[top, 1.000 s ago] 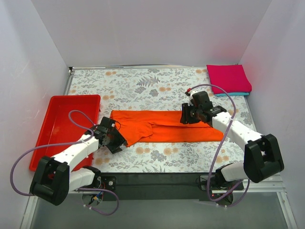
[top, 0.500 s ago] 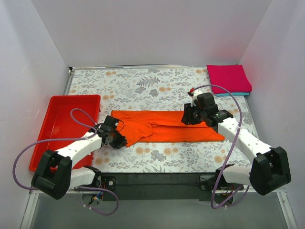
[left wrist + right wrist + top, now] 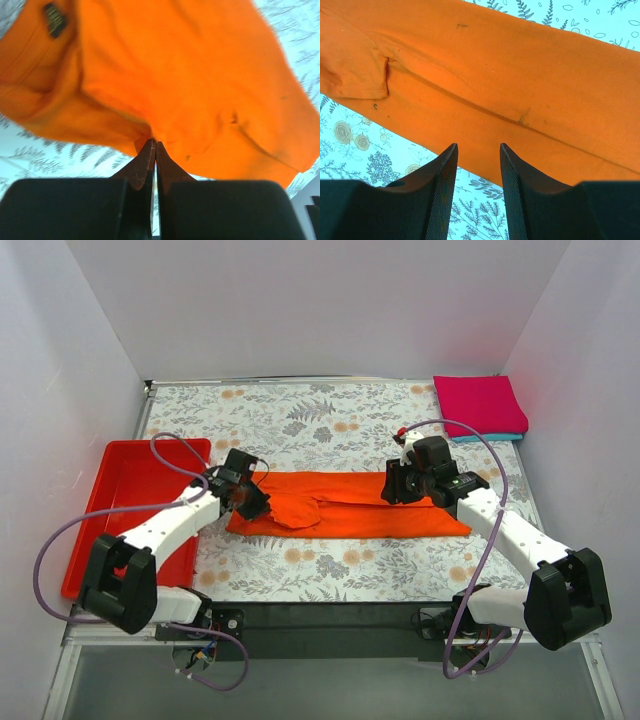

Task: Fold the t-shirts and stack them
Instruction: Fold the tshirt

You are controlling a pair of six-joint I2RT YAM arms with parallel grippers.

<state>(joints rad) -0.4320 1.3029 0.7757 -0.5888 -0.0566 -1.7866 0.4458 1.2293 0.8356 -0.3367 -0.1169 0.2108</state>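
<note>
Red tray (image 3: 125, 490): far left of the top view, on the floral-print surface (image 3: 300, 415); same place as a second ago.
Left pincer (image 3: 250, 502): a second ago it sat lower, at the shirt's lower-left corner, with its jaws part open. Now it has moved up and slightly right, next to the tray's right wall. Its jaws are pressed together on a pinch of orange cloth, shown at the lower centre of the left wrist view (image 3: 153, 145).
Orange t-shirt (image 3: 350, 508): a long flat band across the middle of the surface. The flap that trailed toward the lower left a second ago has been drawn up by the pincer.
Label (image 3: 54, 19): small dark tab on the orange cloth, upper left of the left wrist view; its writing is too blurred to read.
Sleeve (image 3: 355, 70): lies flat at the left of the right wrist view.
Right pincer (image 3: 400, 485): over the shirt's right part, almost where it was before. Its jaws stand apart, with shirt and surface visible between them (image 3: 479, 150).
Magenta-pink t-shirt (image 3: 478, 403): folded square at the upper right corner, unmoved.
Teal t-shirt (image 3: 500, 436): only its edge shows under the pink one.
</note>
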